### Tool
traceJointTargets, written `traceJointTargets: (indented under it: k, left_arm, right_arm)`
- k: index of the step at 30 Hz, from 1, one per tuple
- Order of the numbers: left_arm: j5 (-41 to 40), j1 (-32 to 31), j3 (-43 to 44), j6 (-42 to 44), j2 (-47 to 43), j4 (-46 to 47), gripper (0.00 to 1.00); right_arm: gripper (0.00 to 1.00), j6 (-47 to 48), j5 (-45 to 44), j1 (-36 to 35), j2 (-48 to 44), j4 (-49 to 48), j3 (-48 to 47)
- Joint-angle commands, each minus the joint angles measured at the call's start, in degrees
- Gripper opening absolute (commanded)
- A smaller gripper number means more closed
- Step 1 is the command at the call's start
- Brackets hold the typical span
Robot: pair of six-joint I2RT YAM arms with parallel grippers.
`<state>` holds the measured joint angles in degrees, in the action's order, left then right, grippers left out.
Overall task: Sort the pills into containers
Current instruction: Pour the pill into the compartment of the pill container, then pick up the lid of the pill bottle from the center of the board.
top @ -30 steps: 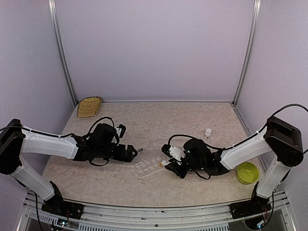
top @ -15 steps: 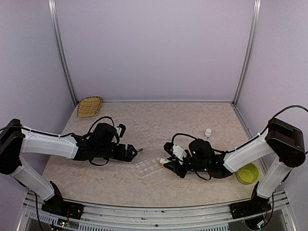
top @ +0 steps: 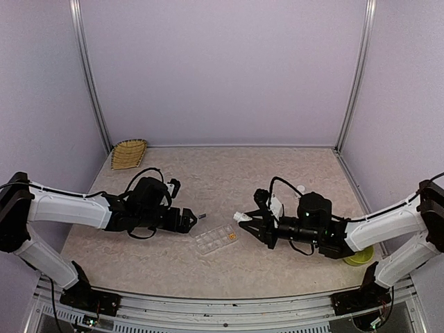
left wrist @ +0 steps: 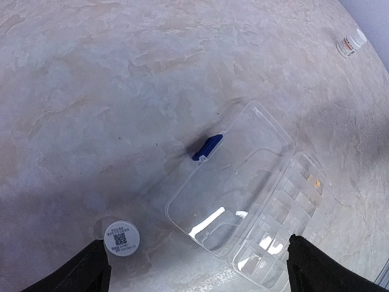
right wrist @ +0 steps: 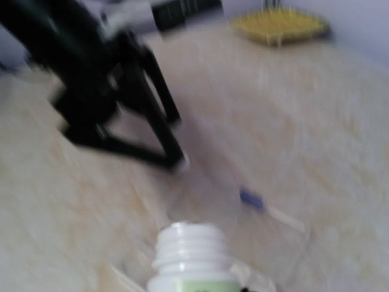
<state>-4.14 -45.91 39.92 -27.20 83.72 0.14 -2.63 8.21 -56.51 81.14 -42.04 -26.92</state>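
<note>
Diagonally, the organizer box lies near-left to far-right; left hand spread, right hand pinching a white bottle.

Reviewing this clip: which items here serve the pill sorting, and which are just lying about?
Job: organizer box, orange pills in a cell, open bottle in the right end effector.
Lying about: loose cap, second bottle, woven basket, green bowl.

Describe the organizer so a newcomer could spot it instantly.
On the table, look mid-front, between the left gripper and the right gripper. The organizer lies flat there, its lid open toward the left gripper. It is the only clear oblong thing, with small cells and a blue latch.
</note>
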Motion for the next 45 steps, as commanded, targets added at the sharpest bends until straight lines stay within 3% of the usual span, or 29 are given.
traceJointTargets:
  k: [1,13,28,37,45]
  left_arm:
    - [-1.5,-0.7,1.8,-0.8,-1.7,-1.5,0.99]
    - [-3.9,-0.7,1.0,-1.2,-4.5,-3.7,0.99]
    - [-4.6,2.2,-0.5,-1.2,-5.1,-7.3,0.98]
    - [-4.1,3.5,0.8,-0.3,-0.1,-8.8,0.77]
    - [-4.8,3.5,2.7,0.8,4.6,-8.5,0.69]
  right_arm:
    - [0.02,-2.1,4.3,-0.1,-6.1,-5.8,1.8]
    - [0.01,-10.3,15.0,1.7,-16.3,-14.4,5.5]
    - [0.01,-23.1,29.3,7.0,-20.7,-28.9,10.4]
    - [0.01,-23.3,30.8,7.9,-22.6,-27.1,11.3]
    - [0.01,-22.3,30.6,8.2,-26.2,-22.7,11.4]
